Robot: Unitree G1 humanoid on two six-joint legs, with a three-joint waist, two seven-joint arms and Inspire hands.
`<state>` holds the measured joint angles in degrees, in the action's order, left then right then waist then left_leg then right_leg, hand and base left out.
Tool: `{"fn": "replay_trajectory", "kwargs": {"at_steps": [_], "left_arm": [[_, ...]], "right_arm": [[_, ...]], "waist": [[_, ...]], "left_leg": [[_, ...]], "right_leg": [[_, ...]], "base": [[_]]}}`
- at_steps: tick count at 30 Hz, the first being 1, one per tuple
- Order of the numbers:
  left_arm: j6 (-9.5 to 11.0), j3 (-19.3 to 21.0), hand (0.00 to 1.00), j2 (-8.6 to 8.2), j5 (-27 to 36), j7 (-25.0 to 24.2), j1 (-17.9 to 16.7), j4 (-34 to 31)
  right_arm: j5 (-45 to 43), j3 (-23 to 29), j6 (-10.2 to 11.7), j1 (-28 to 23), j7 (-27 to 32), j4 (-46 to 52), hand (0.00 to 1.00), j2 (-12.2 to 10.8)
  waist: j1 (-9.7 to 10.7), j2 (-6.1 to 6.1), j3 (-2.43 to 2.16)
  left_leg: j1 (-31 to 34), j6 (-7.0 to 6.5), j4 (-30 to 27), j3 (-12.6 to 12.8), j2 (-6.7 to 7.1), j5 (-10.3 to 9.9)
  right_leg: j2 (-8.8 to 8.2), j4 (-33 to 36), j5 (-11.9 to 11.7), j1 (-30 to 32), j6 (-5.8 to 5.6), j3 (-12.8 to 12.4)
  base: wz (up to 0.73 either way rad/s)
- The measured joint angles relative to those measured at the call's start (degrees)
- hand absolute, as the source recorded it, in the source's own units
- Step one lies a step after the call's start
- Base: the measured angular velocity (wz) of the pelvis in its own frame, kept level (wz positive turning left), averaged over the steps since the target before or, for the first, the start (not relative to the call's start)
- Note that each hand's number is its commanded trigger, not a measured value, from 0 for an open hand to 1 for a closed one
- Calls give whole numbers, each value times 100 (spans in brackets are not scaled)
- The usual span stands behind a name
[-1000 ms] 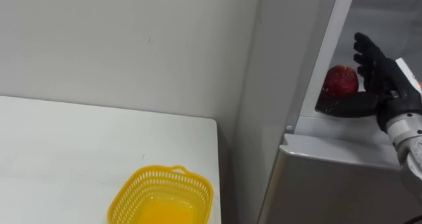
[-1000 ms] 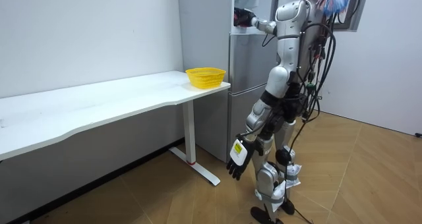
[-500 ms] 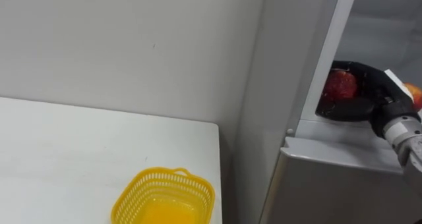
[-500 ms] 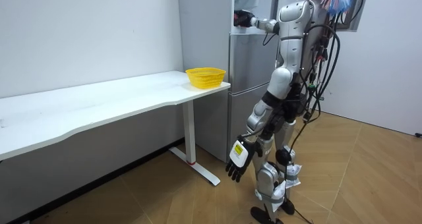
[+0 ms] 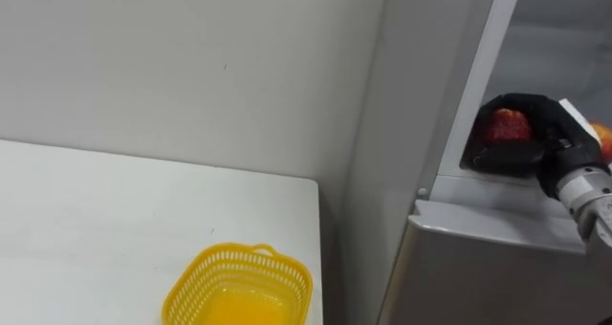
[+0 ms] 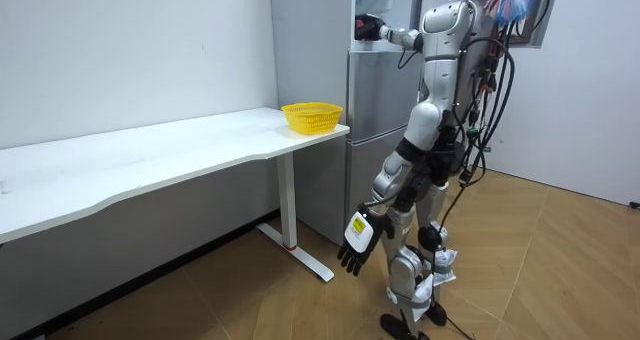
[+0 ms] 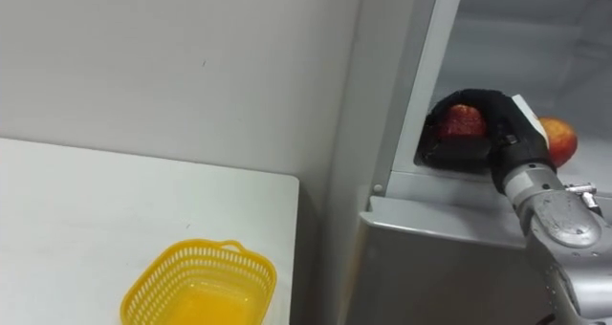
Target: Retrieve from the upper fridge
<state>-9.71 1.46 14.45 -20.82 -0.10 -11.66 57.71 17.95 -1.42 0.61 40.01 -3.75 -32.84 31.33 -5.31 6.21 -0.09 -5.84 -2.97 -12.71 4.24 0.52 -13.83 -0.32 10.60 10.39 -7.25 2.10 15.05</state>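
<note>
Reaching into the fridge (image 7: 397, 86), right hand (image 7: 504, 124) curled round an apple (image 7: 464, 121); withdrawing could knock the second apple (image 7: 561, 141) out.

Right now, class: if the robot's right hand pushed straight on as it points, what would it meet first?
The red apple that its right hand clasps; beyond, probably the fridge wall, depth unclear.

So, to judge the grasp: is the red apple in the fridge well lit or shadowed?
Right eye view: the pale upper fridge compartment is evenly lit, and the round red apple shows bright between curled fingers of the black right hand; left eye view: the same, no glare; room view: apple too small to tell.
</note>
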Motion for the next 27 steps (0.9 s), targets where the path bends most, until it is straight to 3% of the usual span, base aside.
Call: {"fn": "replay_trajectory", "kwargs": {"at_steps": [17,20,24,27], "left_arm": [[17,-73,0,27,38,-177,111,-1],[60,-73,0,25,59,-170,116,3],[102,-114,0,-3,46,-159,128,2],[141,-131,0,1,42,-31,185,91]], "right_arm": [[-68,-171,-80,-132,453,557,100,-51],[-335,-151,-90,-376,744,1084,100,-101],[-619,-121,-108,-747,1204,1823,100,-215],[-985,-117,-134,-1015,1530,2290,100,-377]], "waist": [[38,-29,11],[64,-70,10],[73,-218,-57],[67,-264,-39]], "left_leg": [[17,23,-1,38,-39,7],[48,27,0,35,-40,5],[109,31,3,49,-38,11],[59,49,0,81,-52,25]], "right_leg": [[42,4,-10,41,17,-90],[42,6,-12,64,20,-92],[35,12,-13,133,22,-87],[50,13,-12,140,23,-109]], "base": [[-1],[0],[0],[-6]]}}
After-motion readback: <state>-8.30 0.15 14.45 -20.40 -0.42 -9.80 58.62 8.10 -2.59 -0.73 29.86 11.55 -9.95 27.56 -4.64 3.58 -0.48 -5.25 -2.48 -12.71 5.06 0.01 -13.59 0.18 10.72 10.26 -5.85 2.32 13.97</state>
